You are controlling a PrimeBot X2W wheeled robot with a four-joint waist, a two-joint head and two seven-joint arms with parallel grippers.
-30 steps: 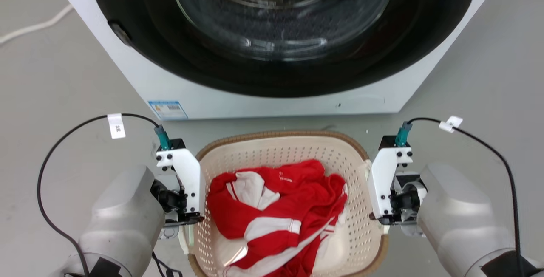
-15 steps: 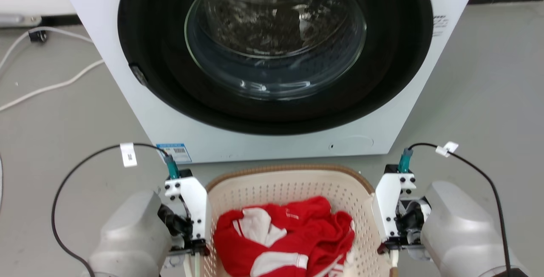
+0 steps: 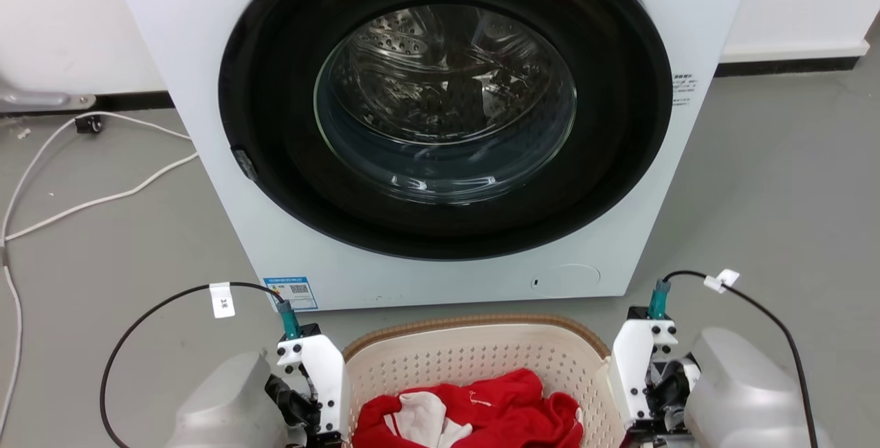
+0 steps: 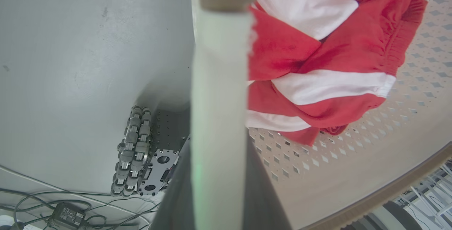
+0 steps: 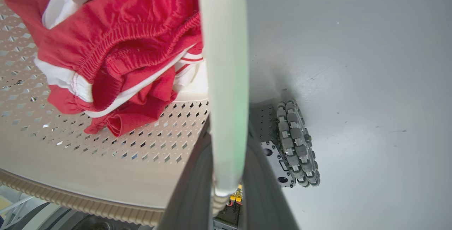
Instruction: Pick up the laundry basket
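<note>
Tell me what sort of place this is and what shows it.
Probably a laundry area, perhaps a bare test room. A front-loading washing machine stands on a grey floor against a white wall, and before it is a laundry basket holding a red and white garment.

Big white washing machine sat on the grey floor, its round dark glass door facing the camera. A white cable snaked over the floor on its left. A blue sticker was low on the front. Red-and-white clothing was all bunched up.
</note>
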